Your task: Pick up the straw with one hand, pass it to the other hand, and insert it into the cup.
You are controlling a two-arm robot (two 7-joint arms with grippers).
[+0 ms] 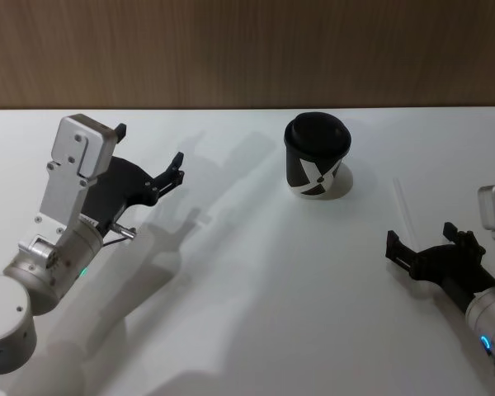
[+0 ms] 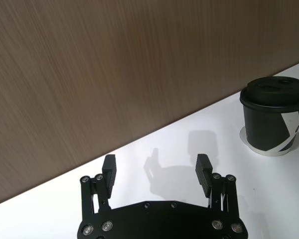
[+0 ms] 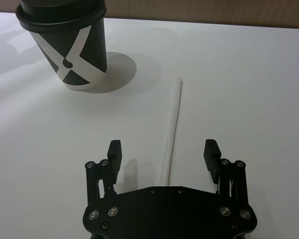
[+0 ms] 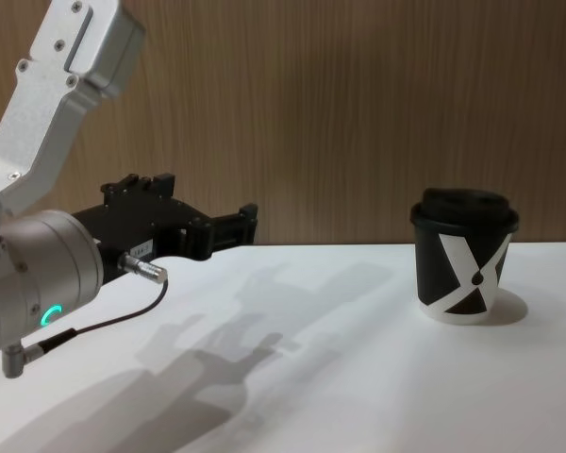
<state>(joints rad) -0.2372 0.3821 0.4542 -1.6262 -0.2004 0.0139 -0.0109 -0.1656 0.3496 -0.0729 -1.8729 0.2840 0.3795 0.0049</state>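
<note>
The black cup (image 1: 316, 157) with a white X pattern and a black domed lid stands upright at the back middle of the white table. In the chest view the cup (image 4: 464, 260) is at the right. The thin white straw (image 1: 402, 206) lies flat on the table to the cup's right. My right gripper (image 1: 421, 237) is open at the straw's near end. In the right wrist view the straw (image 3: 174, 119) runs between the spread fingers of that gripper (image 3: 163, 149) towards the back wall. My left gripper (image 1: 148, 147) hangs open and empty above the table's left side.
A brown wood-grain wall (image 1: 247, 49) rises behind the table's back edge. The white tabletop (image 1: 247, 289) stretches bare between the two arms. In the left wrist view the left gripper (image 2: 156, 164) faces the wall, with the cup (image 2: 274, 119) off to one side.
</note>
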